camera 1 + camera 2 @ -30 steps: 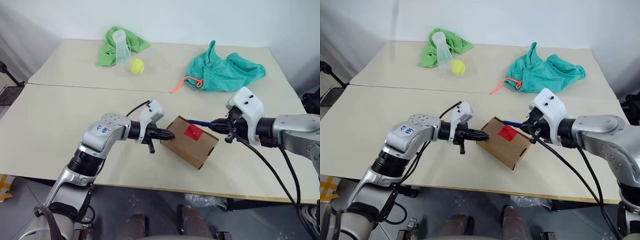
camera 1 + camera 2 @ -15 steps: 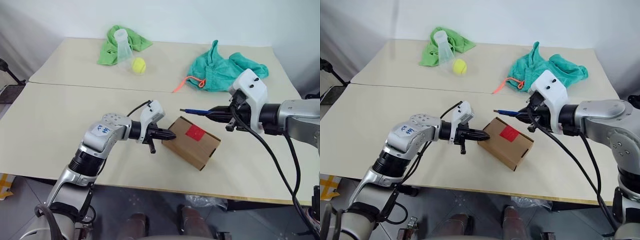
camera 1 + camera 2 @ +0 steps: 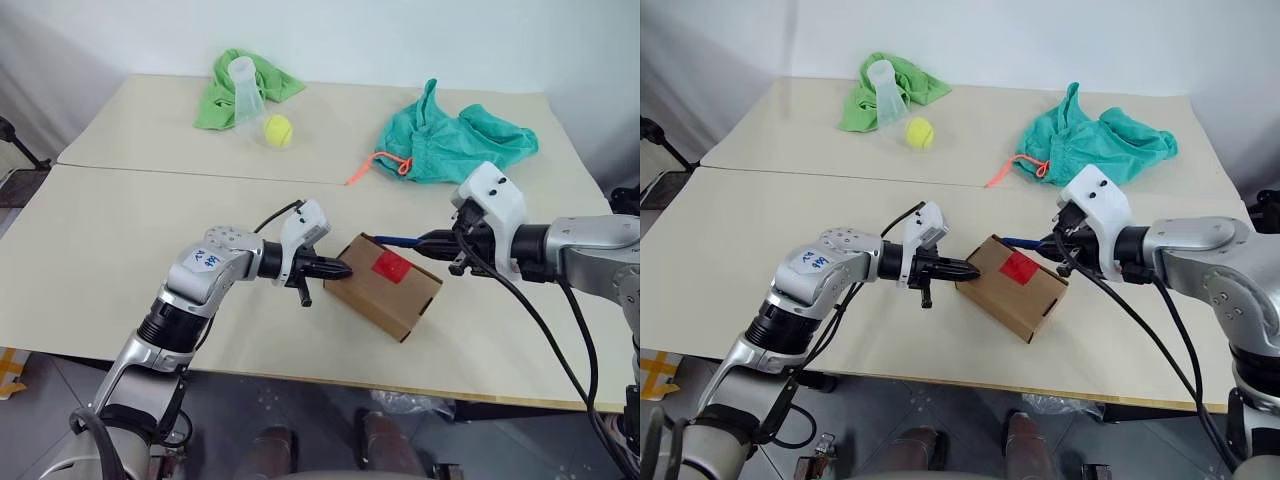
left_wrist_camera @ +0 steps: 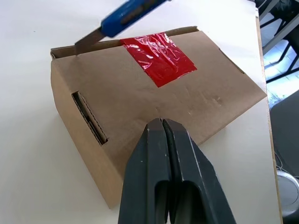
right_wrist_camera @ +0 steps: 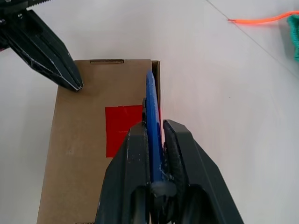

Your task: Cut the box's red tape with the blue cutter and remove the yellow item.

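Cardboard box point(image 3: 385, 285) mid-table, blue cutter point(image 4: 127, 16) tip at its far top edge.

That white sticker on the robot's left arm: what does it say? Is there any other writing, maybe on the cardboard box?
White sticker on the left arm: blue handwritten marks, too small to read.
Box: no print or label on the faces in view.
Red tape: plain, no text.
Blue cutter: no marking legible.

- I see the box point(image 3: 383, 285), brown cardboard, closed, lying skewed on the table.
- The red tape point(image 3: 388, 265) sits intact across its lid.
- The blue cutter point(image 3: 398, 240) hovers over the box's far edge.
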`<state>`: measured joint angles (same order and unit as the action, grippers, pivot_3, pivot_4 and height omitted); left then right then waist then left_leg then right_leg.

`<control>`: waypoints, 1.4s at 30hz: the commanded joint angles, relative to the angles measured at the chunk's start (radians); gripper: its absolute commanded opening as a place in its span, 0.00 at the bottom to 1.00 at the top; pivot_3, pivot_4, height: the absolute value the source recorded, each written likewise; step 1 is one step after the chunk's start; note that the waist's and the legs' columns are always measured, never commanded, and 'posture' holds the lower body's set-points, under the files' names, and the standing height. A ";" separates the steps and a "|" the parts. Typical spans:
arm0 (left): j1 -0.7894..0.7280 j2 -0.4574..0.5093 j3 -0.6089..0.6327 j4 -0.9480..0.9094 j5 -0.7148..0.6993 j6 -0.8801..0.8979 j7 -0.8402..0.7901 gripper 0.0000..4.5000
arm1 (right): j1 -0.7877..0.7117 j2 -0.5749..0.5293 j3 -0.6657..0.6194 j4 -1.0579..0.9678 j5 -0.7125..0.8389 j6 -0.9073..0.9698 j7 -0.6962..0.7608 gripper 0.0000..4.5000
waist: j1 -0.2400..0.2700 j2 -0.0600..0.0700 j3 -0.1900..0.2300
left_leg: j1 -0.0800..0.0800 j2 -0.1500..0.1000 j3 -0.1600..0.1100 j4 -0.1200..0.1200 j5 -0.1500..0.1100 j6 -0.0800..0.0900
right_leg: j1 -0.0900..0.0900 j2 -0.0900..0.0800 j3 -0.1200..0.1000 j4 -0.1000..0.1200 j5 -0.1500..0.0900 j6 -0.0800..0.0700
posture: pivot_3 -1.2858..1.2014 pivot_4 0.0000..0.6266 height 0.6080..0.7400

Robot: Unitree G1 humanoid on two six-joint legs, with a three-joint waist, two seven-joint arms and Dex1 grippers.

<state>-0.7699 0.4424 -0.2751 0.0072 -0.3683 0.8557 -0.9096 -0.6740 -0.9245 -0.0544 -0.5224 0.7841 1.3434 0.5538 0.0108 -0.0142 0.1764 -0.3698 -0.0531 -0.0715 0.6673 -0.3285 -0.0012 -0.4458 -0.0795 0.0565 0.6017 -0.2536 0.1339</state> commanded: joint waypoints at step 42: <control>0.000 0.012 -0.008 -0.004 0.018 -0.004 -0.003 0.01 | 0.046 -0.011 -0.099 -0.060 0.030 0.053 -0.033 0.04 | 0.012 0.000 0.000 | 0.000 0.000 0.000 0.000 0.000 0.000 | 0.000 0.000 0.000 0.000 0.000 0.000 | 0.52 0.24 1.00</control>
<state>-0.7702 0.4439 -0.2754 0.0089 -0.3671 0.8508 -0.9126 -0.6308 -0.9302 -0.1236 -0.5606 0.8179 1.4007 0.5283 0.0232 -0.0142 0.1764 -0.3699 -0.0532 -0.0712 0.6674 -0.3284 -0.0014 -0.4458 -0.0794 0.0566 0.6014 -0.2535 0.1340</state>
